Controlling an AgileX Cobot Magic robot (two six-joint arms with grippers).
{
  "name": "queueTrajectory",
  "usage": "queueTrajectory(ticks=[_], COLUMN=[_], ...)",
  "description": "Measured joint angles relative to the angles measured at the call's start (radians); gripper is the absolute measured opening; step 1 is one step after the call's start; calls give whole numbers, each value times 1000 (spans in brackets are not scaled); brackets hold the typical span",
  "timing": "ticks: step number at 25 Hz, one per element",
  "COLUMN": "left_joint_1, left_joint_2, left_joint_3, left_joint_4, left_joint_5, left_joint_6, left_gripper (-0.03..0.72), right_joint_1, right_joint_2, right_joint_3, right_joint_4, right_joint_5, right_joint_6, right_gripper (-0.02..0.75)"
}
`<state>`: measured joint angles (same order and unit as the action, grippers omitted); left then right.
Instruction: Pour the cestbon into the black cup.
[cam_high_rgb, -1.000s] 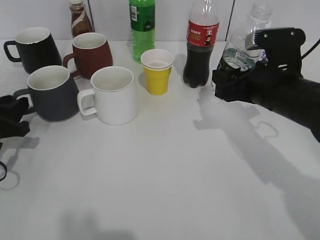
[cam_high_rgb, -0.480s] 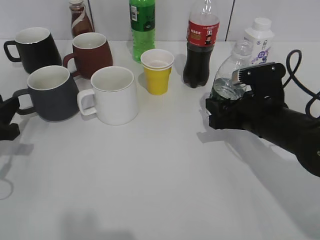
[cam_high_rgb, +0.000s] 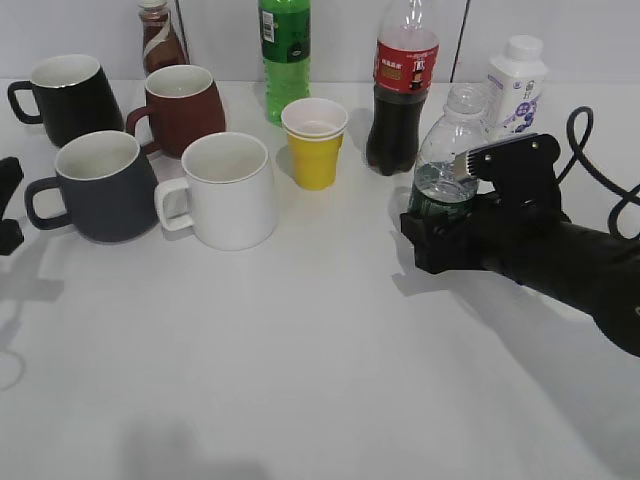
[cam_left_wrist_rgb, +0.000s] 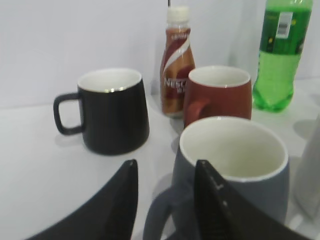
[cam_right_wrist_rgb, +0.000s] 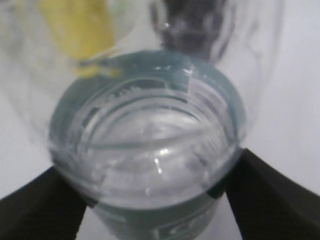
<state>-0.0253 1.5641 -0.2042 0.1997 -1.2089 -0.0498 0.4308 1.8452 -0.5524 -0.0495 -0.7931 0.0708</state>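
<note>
The cestbon (cam_high_rgb: 445, 165), a clear capless bottle with a dark green label, stands upright right of centre, in front of the cola bottle. My right gripper (cam_high_rgb: 438, 238) is shut on its lower body. The right wrist view looks at the side of the bottle's body between the two fingers (cam_right_wrist_rgb: 150, 205). The black cup (cam_high_rgb: 105, 185), a charcoal-grey mug with a white inside, stands at the left. My left gripper (cam_left_wrist_rgb: 165, 167) is open just to the left of it, with the mug's (cam_left_wrist_rgb: 235, 170) loop handle showing between the fingers. In the exterior view this gripper (cam_high_rgb: 6, 205) is at the left edge.
A glossy black mug (cam_high_rgb: 70, 98), a maroon mug (cam_high_rgb: 185, 108) and a white mug (cam_high_rgb: 228, 190) stand round the grey one. A yellow paper cup (cam_high_rgb: 315, 142), green soda bottle (cam_high_rgb: 285, 55), cola bottle (cam_high_rgb: 403, 90), coffee bottle (cam_high_rgb: 160, 38) and white bottle (cam_high_rgb: 518, 85) line the back.
My right gripper has moved down and to the left with the bottle, and the bottle has gone from tilted to upright. My left gripper has drawn back toward the left edge.
</note>
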Motion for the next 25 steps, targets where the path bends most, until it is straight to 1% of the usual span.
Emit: queueTrajectory(ticks=[2, 5, 7, 9, 11, 13, 14, 15, 16, 17, 19, 23, 24, 25], left_joint_1=[0, 0, 0, 0, 0, -2, -8, -20, -37, -54, -105, -205, -225, -247], left_joint_2=[-29, -95, -166, -254, -369, -511, -584, -646, -726, -822, -942, -1134, -1175, -1214], left_joint_3=[0, 0, 1, -7, -43, -99, -128, -162, -193, -222, -274, -342, -353, -359], left_joint_4=[5, 14, 19, 26, 67, 148, 183, 216, 229, 232, 203, 118, 103, 86], left_joint_5=[0, 18, 73, 178, 390, 642, 757, 911, 1018, 1138, 1332, 1669, 1748, 1828], left_joint_6=[0, 0, -16, -65, -131, -234, -278, -314, -336, -349, -359, -360, -360, -359], left_gripper=[290, 290, 290, 291, 299, 307, 309, 315, 327, 345, 383, 497, 533, 554], right_joint_1=[0, 0, 0, 0, 0, 0, 0, 0, 0, 0, 7, 41, 48, 51], right_joint_2=[-14, -103, -206, -318, -434, -557, -616, -664, -722, -778, -883, -1126, -1183, -1229], right_joint_3=[0, 2, 2, -1, -7, -16, -20, -23, -24, -24, -24, -24, -24, -24], right_joint_4=[0, -2, -11, -30, -46, -52, -57, -66, -82, -98, -108, -74, -59, -47], right_joint_5=[4, 9, 34, 104, 219, 339, 411, 485, 548, 626, 780, 1064, 1151, 1249], right_joint_6=[0, -1, -8, -10, -12, -15, -17, -18, -18, -18, -19, -19, -19, -19], right_gripper=[607, 608, 608, 608, 608, 608, 608, 608, 608, 608, 608, 608, 608, 608])
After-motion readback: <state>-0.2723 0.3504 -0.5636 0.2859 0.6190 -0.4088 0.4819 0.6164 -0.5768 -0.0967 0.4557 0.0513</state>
